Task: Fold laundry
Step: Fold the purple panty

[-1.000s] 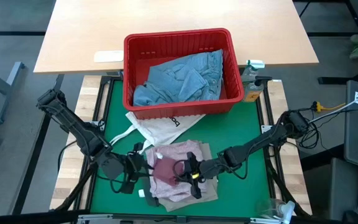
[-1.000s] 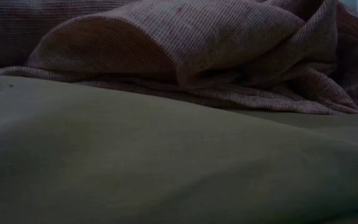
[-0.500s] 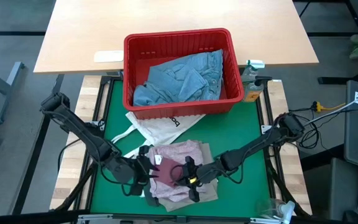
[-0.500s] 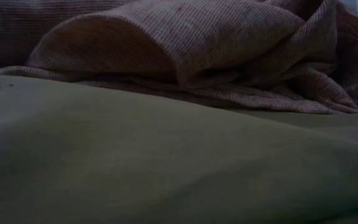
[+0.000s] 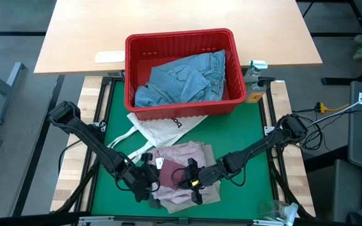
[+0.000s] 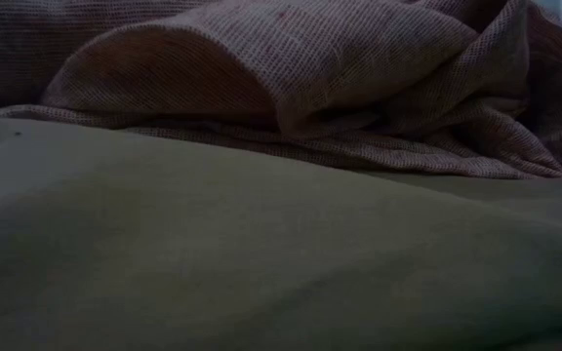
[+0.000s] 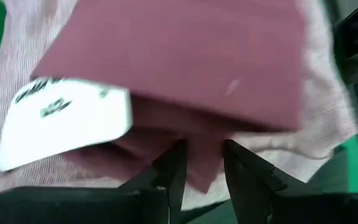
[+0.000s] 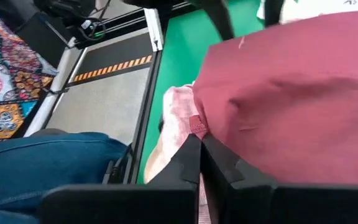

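Reaching further in than a second ago, the left gripper (image 5: pixel 148 182) is now sitting at the soft mottled pink top (image 5: pixel 184 155) on the green mat (image 5: pixel 244 125), fingers (image 7: pixel 169 168) narrowly parted around a fold of the maroon garment lying on it. The right gripper (image 5: pixel 192 182) is pinching that fold, fingers closed.

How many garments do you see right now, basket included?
4 visible: light blue jeans in the red basket; a mottled pink top on the green mat, with a dark red garment lying on it and a grey-khaki one beneath it. More may be hidden underneath.
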